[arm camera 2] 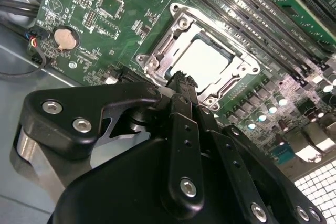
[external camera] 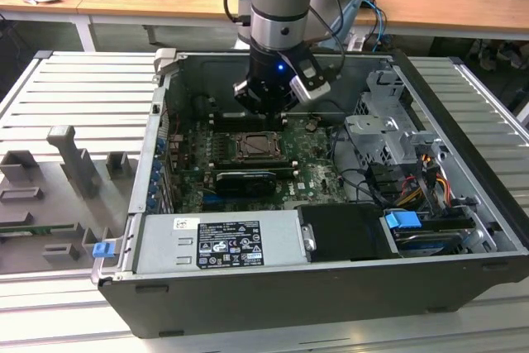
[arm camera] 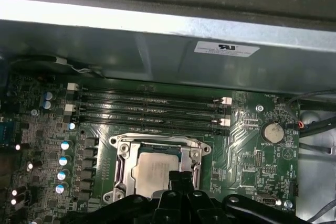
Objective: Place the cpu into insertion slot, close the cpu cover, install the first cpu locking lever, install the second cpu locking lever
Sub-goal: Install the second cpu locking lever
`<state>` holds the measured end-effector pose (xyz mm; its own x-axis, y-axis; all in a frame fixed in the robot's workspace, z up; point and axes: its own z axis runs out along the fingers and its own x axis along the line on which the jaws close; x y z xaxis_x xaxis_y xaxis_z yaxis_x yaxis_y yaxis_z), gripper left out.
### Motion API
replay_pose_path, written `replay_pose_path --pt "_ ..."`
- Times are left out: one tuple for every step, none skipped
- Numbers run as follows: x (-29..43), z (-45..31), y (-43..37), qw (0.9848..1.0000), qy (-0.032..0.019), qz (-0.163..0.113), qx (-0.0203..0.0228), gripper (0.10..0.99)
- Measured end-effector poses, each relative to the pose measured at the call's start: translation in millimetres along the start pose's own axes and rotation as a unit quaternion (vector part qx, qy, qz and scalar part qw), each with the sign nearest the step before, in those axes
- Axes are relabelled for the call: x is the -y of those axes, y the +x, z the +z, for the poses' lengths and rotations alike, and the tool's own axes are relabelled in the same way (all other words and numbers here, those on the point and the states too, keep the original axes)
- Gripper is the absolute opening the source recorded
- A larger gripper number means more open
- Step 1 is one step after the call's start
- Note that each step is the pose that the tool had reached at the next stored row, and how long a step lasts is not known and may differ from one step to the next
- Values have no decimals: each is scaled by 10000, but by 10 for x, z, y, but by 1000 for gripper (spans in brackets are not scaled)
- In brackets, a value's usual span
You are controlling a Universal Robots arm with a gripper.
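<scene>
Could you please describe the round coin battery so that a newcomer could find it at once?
Start at the green motherboard, then the metal-framed socket holding the cpu. In both wrist views the battery sits beside it, the board's one silvery disc.

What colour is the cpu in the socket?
Pale silvery-grey; the cpu shows best in the second wrist view.

Looked down steeply from outside at the open computer case (external camera: 331, 287), far enough to take in arm and desks. Rode close above the motherboard (arm camera: 252, 145) in both wrist views, facing opposite ways past the gripper (arm camera 2: 181, 80); shared the insertion slot (arm camera: 157, 171).
</scene>
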<state>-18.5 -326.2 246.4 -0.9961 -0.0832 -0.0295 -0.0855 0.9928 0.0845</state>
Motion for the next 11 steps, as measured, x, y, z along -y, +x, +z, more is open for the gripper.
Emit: replay_pose_path --pt "12 -1 1 10000 0 0 0 106" --pt "27 -2 2 10000 0 0 0 106" --pt "41 -3 3 10000 -1 0 0 106" --pt "53 -4 4 10000 0 0 0 106" --pt "69 -4 6 10000 0 0 0 106" --pt "85 -3 7 10000 -1 0 0 106" --pt "98 4 8 10000 -3 2 -21 106" --pt "117 9 10 10000 -3 3 -38 106" --pt "153 11 14 10000 -13 5 -46 106" --pt "176 11 16 10000 -23 5 -49 106" --pt "190 12 17 10000 -29 5 -54 106"
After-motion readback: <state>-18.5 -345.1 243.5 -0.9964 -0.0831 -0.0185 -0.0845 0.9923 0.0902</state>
